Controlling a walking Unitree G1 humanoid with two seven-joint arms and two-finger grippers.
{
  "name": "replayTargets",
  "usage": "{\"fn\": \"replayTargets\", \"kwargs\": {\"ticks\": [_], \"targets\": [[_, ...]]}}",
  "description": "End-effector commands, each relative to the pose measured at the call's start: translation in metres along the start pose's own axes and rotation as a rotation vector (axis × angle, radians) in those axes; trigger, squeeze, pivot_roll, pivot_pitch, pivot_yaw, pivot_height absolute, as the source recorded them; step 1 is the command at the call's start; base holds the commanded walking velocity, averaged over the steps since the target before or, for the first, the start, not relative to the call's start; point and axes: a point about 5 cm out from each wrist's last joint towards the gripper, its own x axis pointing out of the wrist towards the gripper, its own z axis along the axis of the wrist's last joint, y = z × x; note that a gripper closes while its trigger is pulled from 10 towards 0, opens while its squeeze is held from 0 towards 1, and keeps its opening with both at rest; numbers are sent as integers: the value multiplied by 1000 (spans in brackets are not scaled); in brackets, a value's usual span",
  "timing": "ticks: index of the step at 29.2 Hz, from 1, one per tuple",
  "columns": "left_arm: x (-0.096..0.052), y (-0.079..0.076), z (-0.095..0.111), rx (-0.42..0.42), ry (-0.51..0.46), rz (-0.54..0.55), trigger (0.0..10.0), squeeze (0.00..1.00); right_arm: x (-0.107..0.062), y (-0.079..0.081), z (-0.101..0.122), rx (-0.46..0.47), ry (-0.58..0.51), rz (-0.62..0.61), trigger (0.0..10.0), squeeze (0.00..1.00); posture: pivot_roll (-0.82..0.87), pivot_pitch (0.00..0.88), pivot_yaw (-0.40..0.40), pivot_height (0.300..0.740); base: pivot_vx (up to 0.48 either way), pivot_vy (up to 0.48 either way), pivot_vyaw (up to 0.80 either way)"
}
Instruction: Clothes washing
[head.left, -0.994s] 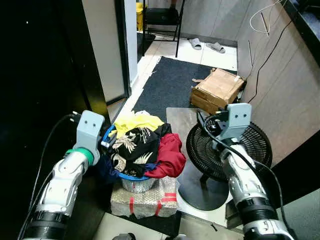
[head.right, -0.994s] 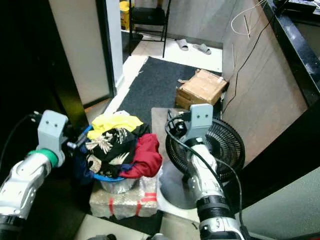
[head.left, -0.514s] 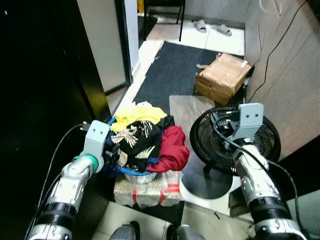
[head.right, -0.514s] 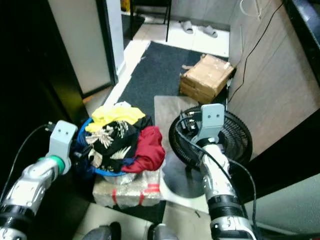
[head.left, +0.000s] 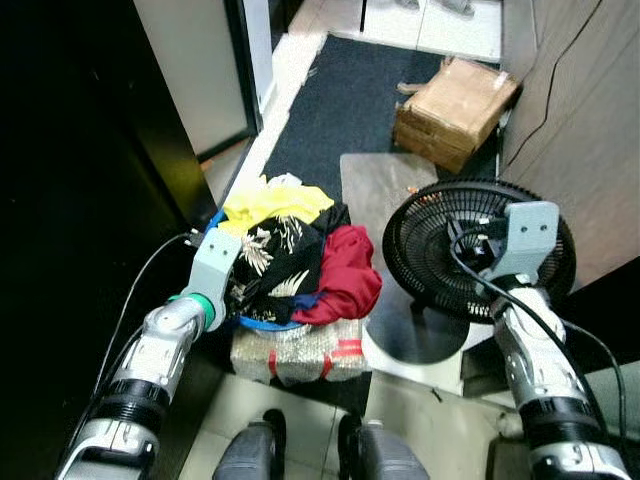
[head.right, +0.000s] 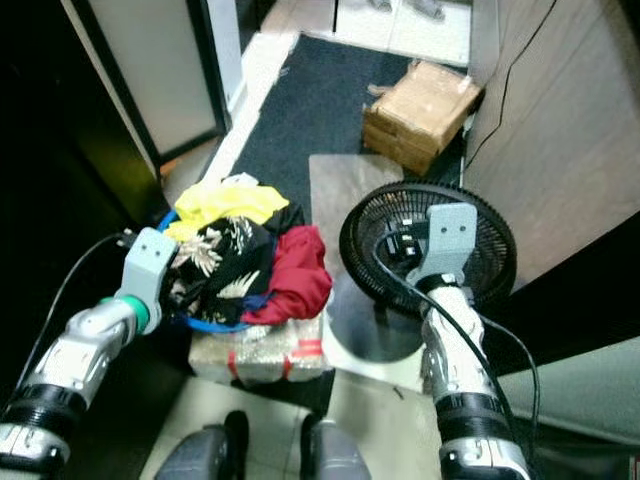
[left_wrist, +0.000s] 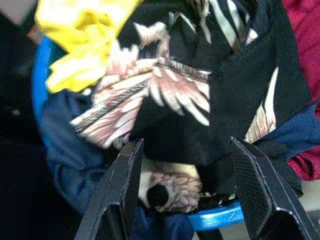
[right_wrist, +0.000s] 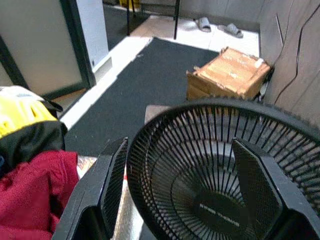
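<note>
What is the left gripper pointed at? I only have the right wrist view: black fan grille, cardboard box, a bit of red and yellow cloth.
Observer: The left gripper, fingers apart, faces a black leaf-print garment heaped in a blue-rimmed laundry basket.
Operator: Holding anything?
Observer: No, the cloth lies beyond its fingertips, none pinched.
Operator: What does the basket stand on?
Observer: On a silvery wrapped block with red tape, beside the black floor fan.
Operator: And the right gripper?
Observer: The right gripper is open over the fan's grille.
</note>
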Motion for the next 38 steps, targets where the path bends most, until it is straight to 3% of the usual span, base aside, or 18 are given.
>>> {"fn": "replayTargets", "kwargs": {"ticks": [1,5,8,14,16,20,31,33,34,35,36,37,38], "targets": [[2,-2,-8,27,31,24,10000,0,-3,-2,-4,-4,20,-12,10000,0,-56,345,88,740,0,0,0],[7,1,1,95,3,70,10000,0,-2,0,-2,-6,11,-8,10000,0,-55,354,93,740,0,0,0],[14,2,16,204,-33,92,10000,0,-1,1,1,-5,6,-9,10000,0,-48,354,94,740,0,0,0],[20,2,26,251,-41,119,10000,0,0,0,1,-3,8,-12,10000,0,-47,354,91,740,0,0,0],[22,3,29,275,-33,133,10000,0,0,1,1,-3,10,-12,10000,0,-51,351,90,740,0,0,0],[28,8,25,415,65,158,10000,0,-2,1,1,-3,10,-15,10000,0,-60,344,91,740,0,0,0],[23,8,-1,380,128,131,10000,0,-3,-2,10,0,-13,-22,10000,0,-62,373,89,740,0,0,0],[22,8,-5,364,132,130,8275,0,-3,-2,11,1,-14,-23,10000,0,-60,380,88,740,0,0,0],[22,8,-5,364,132,130,8275,0,-3,-2,11,1,-14,-23,10000,0,-60,380,88,740,0,0,0],[21,9,-6,360,132,130,5490,0,-3,-2,11,1,-15,-24,10000,0,-58,386,88,740,0,0,0],[21,9,-8,350,132,133,5490,0,-4,-3,11,2,-14,-24,10000,0,-58,388,88,740,0,0,0],[20,9,-8,341,130,133,3137,0,-4,-3,11,3,-12,-26,10000,0,-53,396,90,740,0,0,0],[20,9,-8,341,130,133,3137,0,-4,-3,11,3,-12,-26,10000,0,-53,396,90,740,0,0,0]]}}
